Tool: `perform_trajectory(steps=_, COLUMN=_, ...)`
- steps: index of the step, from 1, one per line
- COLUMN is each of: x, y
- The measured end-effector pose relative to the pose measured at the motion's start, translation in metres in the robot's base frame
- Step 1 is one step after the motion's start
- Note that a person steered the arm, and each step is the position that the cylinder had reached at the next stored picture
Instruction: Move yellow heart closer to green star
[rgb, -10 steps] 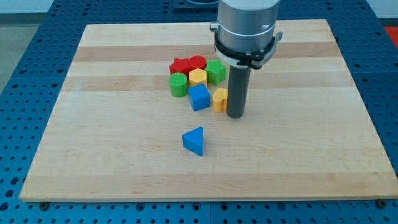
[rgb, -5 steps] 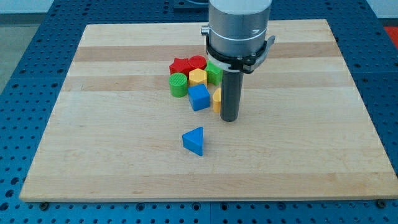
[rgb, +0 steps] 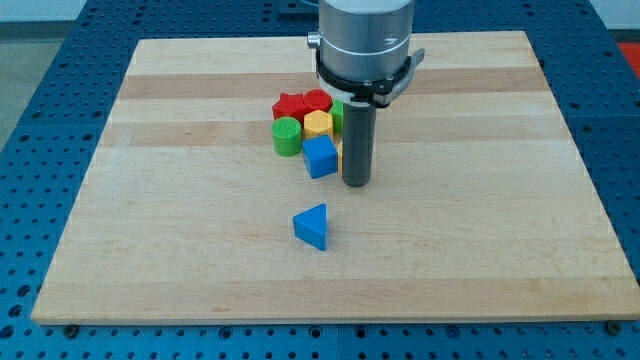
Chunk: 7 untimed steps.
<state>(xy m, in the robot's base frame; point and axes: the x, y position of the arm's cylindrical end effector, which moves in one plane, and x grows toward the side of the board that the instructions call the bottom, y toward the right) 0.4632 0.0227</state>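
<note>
**Heart being crowded toward star; both largely hidden by rod**

At the view's left of the cluster, a green cylinder (rgb: 287, 137) is sitting beside a red star (rgb: 290, 105), a red block (rgb: 318, 99) and a yellow block (rgb: 318, 124). A blue cube (rgb: 320, 157) is lying just below them, and a blue wedge (rgb: 312, 226) is resting well apart toward the view's bottom.

The yellow heart (rgb: 340, 156) is showing only as a sliver between cube and rod. The green star (rgb: 338, 110) is peeking out just above it.

My tip (rgb: 357, 184) is pressing at the heart's right side. No jaws are fitted, so nothing is being gripped.

It is judged that the push should be angled toward the view's top, slowly, so the heart is not slipping past the cube.
</note>
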Motion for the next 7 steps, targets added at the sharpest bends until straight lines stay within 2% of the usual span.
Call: perform_trajectory(steps=7, x=-0.031, y=0.012)
